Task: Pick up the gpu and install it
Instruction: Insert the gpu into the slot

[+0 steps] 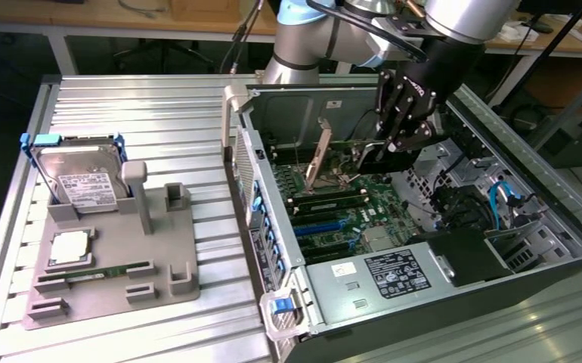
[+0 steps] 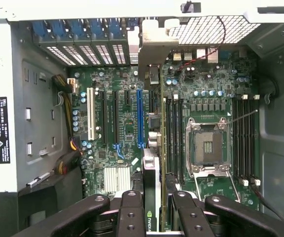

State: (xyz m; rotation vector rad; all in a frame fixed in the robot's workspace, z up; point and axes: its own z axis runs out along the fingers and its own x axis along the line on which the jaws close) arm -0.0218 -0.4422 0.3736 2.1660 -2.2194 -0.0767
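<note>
Pincer (image 1: 382, 155) letting go of gpu (image 2: 152, 190) edge, upper centre of ext. view, card upright over motherboard (image 2: 117, 123) inside open pc case (image 1: 533, 249), hard drive (image 1: 82, 178) on counter (image 1: 130, 106) at left.

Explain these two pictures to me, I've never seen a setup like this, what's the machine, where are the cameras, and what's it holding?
The machine is a robot arm ending in a black gripper. The exterior view looks down from off the arm onto a ribbed metal table. The wrist view comes from a camera on the arm's wrist, looking past the gripper into an open computer case. The gripper is letting go of the gpu, a thin circuit card seen edge-on, upright over the green motherboard inside the case. On the exterior view's left, a grey parts holder carries a hard drive, a processor chip and a memory stick.
</note>
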